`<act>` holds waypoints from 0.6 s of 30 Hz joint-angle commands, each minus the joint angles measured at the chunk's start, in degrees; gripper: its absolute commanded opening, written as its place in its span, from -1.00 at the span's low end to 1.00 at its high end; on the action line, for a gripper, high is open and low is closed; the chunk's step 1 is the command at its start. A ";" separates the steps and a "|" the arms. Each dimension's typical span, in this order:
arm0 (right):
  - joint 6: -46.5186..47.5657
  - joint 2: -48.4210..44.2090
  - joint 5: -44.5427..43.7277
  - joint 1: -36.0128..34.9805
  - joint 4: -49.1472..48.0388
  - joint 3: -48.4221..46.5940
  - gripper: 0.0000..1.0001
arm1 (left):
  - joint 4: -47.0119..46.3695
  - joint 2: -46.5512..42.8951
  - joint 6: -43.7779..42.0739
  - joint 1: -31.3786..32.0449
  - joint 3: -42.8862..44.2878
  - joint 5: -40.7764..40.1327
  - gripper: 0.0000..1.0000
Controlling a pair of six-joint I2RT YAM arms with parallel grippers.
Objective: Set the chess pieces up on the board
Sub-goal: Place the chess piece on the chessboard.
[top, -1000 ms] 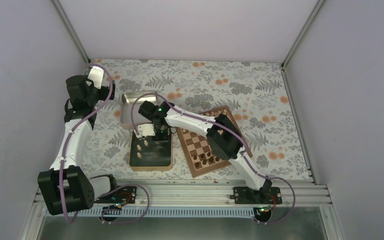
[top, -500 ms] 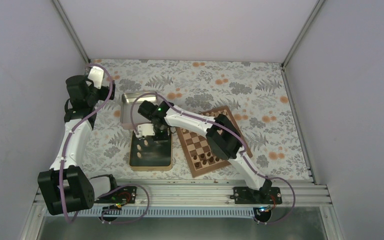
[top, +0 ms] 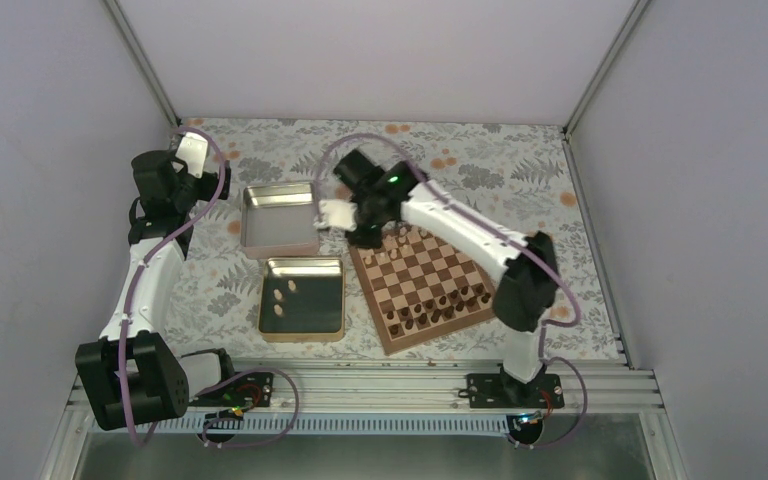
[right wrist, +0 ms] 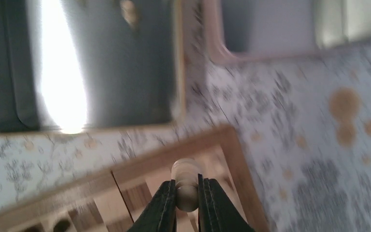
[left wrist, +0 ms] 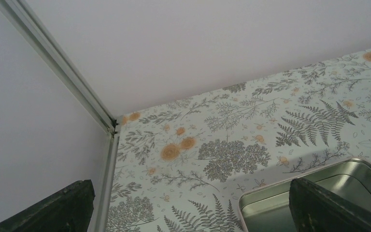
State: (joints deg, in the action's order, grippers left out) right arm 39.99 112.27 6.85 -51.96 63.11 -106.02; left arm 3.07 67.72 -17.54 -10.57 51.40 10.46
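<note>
Here, chess piece (right wrist: 186, 173) in right gripper (right wrist: 187, 194)

Fern-and-flower patterned table (top: 480, 160), chessboard (top: 430, 285) lying flat under the right fingers (right wrist: 163, 208), silver tin (top: 278, 220) and gold-rimmed tin (top: 302, 298) close together just ahead of those fingertips.

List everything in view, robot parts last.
board: one, brown checks, centre-right
dark pieces: two rows, brown, board's near edge
pale pieces: several, beige, board's far edge
loose pieces: about three, beige, in near tin
near tin: one, gold-rimmed, left of board
far tin: one, silver, behind near tin
cloth: one, floral, covering table
held piece: one, beige, in right tool
left tool: one, black, open, far left
right tool: one, black, shut on held piece
</note>
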 commanded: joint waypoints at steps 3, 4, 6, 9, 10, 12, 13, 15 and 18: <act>0.05 -8.21 0.35 13.87 2.14 11.92 -0.85 | -0.79 -0.53 -0.15 -0.42 0.02 1.36 1.00; 0.39 -9.21 0.40 15.73 1.58 13.89 -0.85 | -0.80 -0.56 -0.16 -0.42 0.02 1.39 1.00; 1.05 -10.90 0.80 18.80 0.81 17.27 -0.85 | -0.71 -0.44 -0.16 -0.42 0.07 1.48 1.00; 1.73 -11.78 0.77 22.38 -0.79 20.92 -0.85 | -0.62 -0.43 -0.08 -0.42 0.18 1.51 1.00; 1.95 -11.63 0.39 23.36 -1.37 21.95 -0.85 | -0.61 -0.40 -0.11 -0.42 0.19 1.50 1.00; 2.20 -10.92 0.66 25.24 -2.64 23.27 -0.85 | -0.54 -0.42 -0.13 -0.42 0.20 1.58 1.00; 2.45 -10.45 0.96 25.97 -2.91 23.55 -0.85 | -0.57 -0.40 -0.08 -0.42 0.27 1.68 1.00; 2.52 -9.23 1.13 26.69 -3.72 23.96 -0.85 | -0.44 -0.38 -0.15 -0.42 0.29 1.63 1.00; 2.36 -7.98 1.51 26.83 -5.10 23.92 -0.85 | -0.49 -0.46 -0.13 -0.42 0.28 1.50 1.00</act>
State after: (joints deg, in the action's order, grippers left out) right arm 41.50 102.72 6.87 -25.67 61.17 -82.52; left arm 3.07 67.72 -17.54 -10.68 51.40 11.07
